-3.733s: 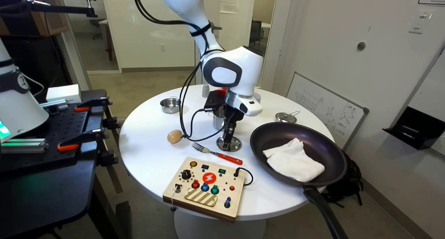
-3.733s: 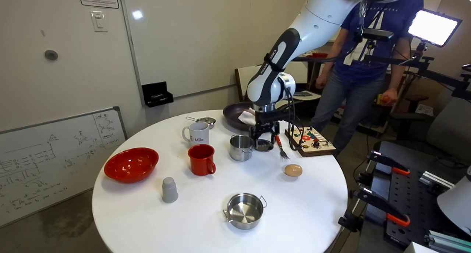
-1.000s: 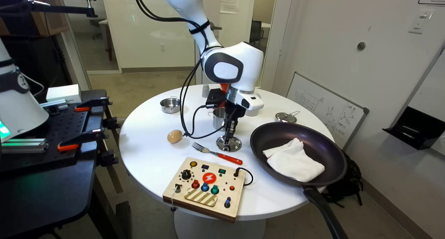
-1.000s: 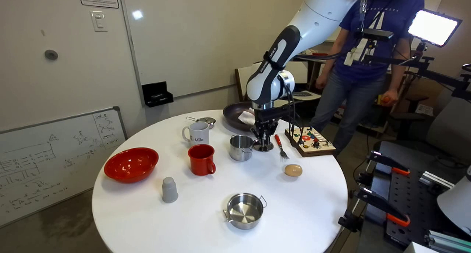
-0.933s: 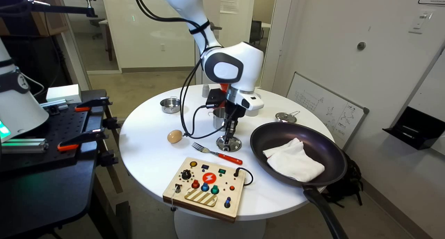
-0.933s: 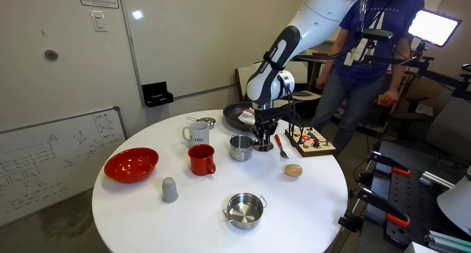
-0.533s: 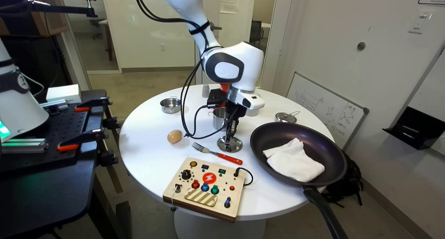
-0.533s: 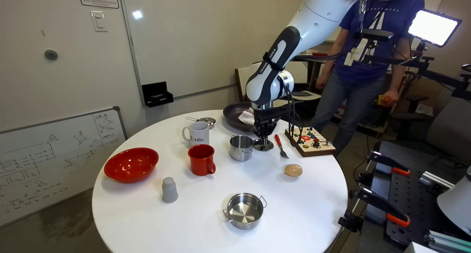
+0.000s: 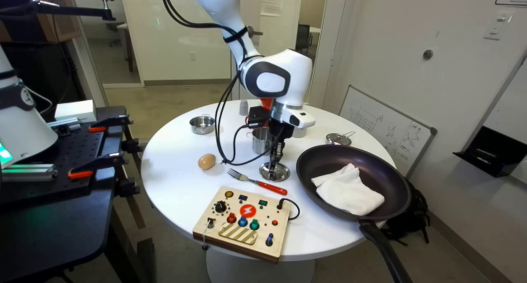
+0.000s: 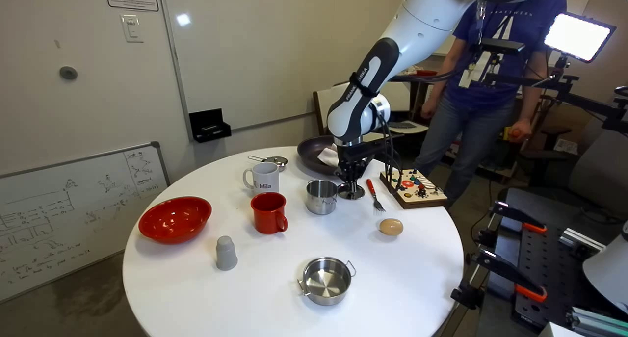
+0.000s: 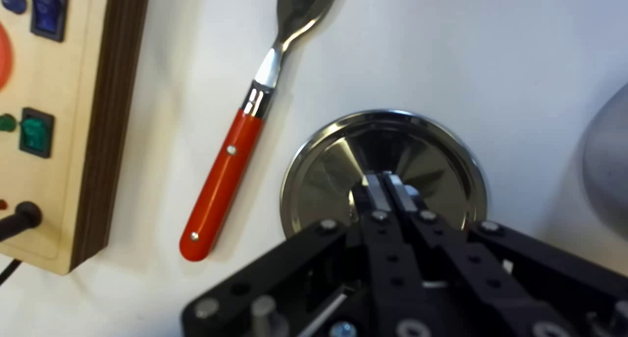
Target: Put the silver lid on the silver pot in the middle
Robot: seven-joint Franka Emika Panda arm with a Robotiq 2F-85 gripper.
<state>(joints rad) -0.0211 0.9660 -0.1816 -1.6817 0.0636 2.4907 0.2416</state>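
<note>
In an exterior view, the gripper (image 9: 272,165) points downward at the silver lid (image 9: 282,173). The silver pot (image 9: 260,143) stands upright behind the gripper, which hides part of it. The fork (image 9: 263,185) lies between the lid and the switch box (image 9: 243,223); its handle is red. The egg (image 9: 206,161) lies left of the fork. The black pan (image 9: 325,161), right of the lid, contains a folded white cloth (image 9: 350,191).

In an exterior view, the pot stands near the middle of the table (image 10: 265,298) with its mouth uncovered. The lid is just beside the pot, under the gripper. The red mug (image 10: 268,214) and the grey mug (image 10: 265,178) stand on the side of the pot away from the lid. The wide shallow pot (image 10: 327,280) stands well apart from the lid.

In the wrist view, the fingers (image 11: 377,192) are drawn together at the centre of the lid: the gripper is clenched and grasps the lid there. The lid rests on the table. Part of the pot shows at the right edge, near the lid and apart from it.
</note>
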